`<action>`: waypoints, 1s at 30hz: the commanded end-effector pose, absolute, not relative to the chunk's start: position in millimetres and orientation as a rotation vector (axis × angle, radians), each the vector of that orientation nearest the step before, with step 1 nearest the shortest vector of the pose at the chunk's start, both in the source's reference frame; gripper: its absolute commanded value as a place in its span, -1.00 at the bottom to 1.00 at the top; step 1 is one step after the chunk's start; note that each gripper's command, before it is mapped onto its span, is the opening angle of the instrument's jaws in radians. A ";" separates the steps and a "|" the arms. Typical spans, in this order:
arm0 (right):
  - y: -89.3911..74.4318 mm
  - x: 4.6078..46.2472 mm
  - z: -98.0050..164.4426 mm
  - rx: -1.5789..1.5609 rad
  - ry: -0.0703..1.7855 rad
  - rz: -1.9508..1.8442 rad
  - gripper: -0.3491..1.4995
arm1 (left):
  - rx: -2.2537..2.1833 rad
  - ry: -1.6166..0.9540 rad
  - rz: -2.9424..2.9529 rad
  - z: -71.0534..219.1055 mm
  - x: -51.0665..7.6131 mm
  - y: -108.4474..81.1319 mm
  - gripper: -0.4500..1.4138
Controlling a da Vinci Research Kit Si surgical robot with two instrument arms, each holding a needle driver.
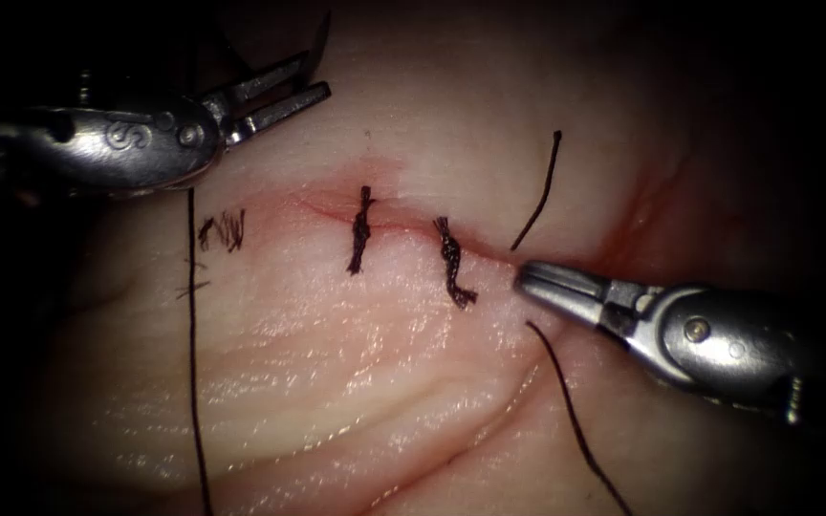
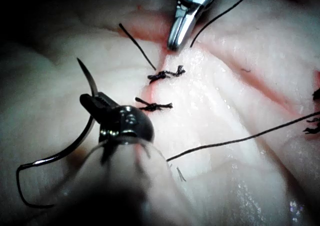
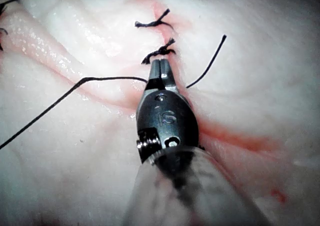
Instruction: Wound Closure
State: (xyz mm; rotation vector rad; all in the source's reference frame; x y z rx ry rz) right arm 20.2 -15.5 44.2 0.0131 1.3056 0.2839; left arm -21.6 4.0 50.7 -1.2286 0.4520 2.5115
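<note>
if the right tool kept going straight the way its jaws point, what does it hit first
Probably the nearer knotted stitch on the cut: the right tool, jaws shut, points at it from just beside it. Depth is unclear.

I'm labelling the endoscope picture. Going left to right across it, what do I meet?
Left end effector, holding the needle → long thread → small frayed tuft of thread → two knotted stitches → thread end → right end effector, jaws shut at the cut.

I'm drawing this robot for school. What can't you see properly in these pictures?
- Needle: in the endoscope view its curve is lost in darkness beside the left claw, which holds it clear of the tissue.
- Right claw: shut at the cut; its own tips hide whether it pinches thread.
- Long strands: cut off by the endoscope view's bottom edge.
</note>
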 end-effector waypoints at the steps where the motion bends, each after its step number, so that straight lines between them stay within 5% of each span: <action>1: -15.8 21.4 45.6 0.017 1.302 0.266 -1.00 | -1.231 0.454 2.511 51.2 -22.1 4.2 -1.00; 23: -16.4 21.1 49.1 0.027 1.323 0.253 -1.00 | -1.229 0.446 2.509 51.2 -22.1 4.1 -1.00; 26: -15.3 20.0 46.5 0.012 1.341 0.308 -0.46 | -1.229 0.446 2.509 51.2 -22.1 4.2 -1.00; 28: -14.2 19.2 44.9 0.029 1.353 0.369 0.09 | -1.228 0.447 2.509 51.2 -22.1 4.2 -1.00; 30: -13.4 18.8 44.0 0.091 1.370 0.464 0.22 | -1.228 0.447 2.509 51.2 -22.1 4.2 -1.00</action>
